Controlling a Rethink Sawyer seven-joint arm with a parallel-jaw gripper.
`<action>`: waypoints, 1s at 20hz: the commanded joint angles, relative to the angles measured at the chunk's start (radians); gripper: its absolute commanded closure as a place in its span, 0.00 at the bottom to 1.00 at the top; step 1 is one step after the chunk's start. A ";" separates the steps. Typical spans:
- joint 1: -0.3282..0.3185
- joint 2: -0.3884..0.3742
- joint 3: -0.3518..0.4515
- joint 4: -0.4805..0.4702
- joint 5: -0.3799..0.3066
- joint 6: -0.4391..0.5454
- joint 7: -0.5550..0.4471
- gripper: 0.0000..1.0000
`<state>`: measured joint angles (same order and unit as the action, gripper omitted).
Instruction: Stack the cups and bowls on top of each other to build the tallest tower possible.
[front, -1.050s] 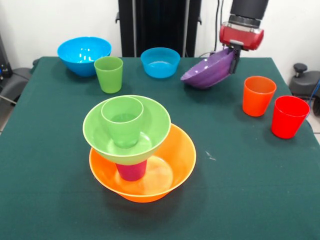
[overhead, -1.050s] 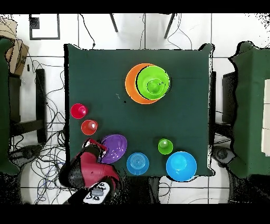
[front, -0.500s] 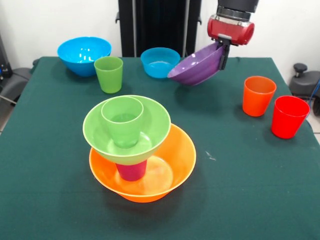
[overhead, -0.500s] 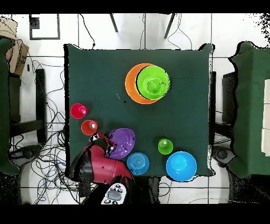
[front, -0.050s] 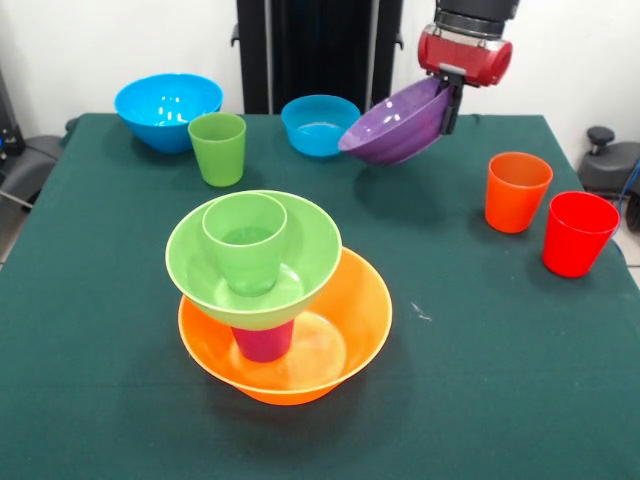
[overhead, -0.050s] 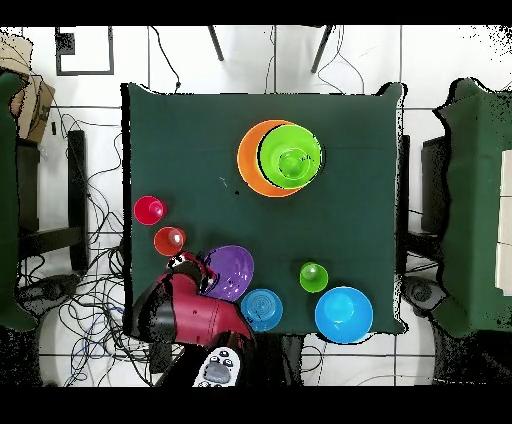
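Tower (front, -0.050s: 275, 300): stands on the near middle of the tabletop (front, -0.050s: 480, 380); big orange bowl (front, -0.050s: 350, 330) as base, pink cup (front, -0.050s: 262, 342) inside it, green bowl (front, -0.050s: 310, 250) on that cup, green cup (front, -0.050s: 245, 240) sitting in the green bowl.
Purple bowl (front, -0.050s: 395, 128): lifted clear of the tabletop, tilted (open side facing up and left), far right of centre, just right of the smaller blue bowl (front, -0.050s: 320, 125).
Pincer (front, -0.050s: 448, 98): pinching the purple bowl by its right rim, under the red wrist.
Large blue bowl (front, -0.050s: 167, 110): far left corner.
Loose green cup (front, -0.050s: 217, 148): upright, just near and right of the large blue bowl.
Orange cup (front, -0.050s: 517, 191): upright at the right side.
Red cup (front, -0.050s: 578, 233): upright, just right of and nearer than the orange cup.
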<state>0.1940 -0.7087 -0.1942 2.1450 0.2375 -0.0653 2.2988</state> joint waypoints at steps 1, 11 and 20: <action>-0.040 -0.096 0.039 -0.192 -0.023 0.326 -0.004 1.00; -0.129 -0.126 0.029 -0.370 -0.059 0.584 -0.043 1.00; -0.179 -0.079 0.011 -0.555 -0.093 0.750 -0.033 1.00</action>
<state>0.0382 -0.8012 -0.2176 1.8183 0.2354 0.4689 2.2988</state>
